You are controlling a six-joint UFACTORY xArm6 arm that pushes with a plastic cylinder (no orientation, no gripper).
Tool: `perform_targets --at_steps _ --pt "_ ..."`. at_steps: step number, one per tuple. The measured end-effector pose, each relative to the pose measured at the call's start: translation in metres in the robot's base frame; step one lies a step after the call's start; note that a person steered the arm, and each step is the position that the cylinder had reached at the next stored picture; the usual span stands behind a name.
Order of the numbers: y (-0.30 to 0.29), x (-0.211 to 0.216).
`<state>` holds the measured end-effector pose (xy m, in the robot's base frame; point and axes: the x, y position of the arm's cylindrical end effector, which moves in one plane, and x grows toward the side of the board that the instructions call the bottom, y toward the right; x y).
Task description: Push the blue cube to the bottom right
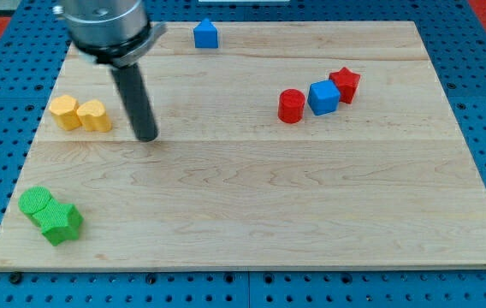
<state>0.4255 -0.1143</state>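
The blue cube (323, 97) sits in the upper right part of the wooden board (251, 205). It sits just right of a red cylinder (291, 106) and touches a red star-shaped block (345, 84) on its upper right. My tip (145, 135) rests on the board far to the left of the blue cube, just right of two yellow blocks. It touches no block.
A yellow hexagonal block (64, 112) and a yellow heart-like block (95, 115) lie at the left. Two green blocks (35, 203) (62, 224) lie at the bottom left. A second blue block (205, 34), house-shaped, stands at the top edge.
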Motion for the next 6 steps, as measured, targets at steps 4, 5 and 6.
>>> perform_targets --at_steps 4,5,6 --pt "0.215 -0.078" --pt "0.241 -0.041" --pt "0.258 0.012"
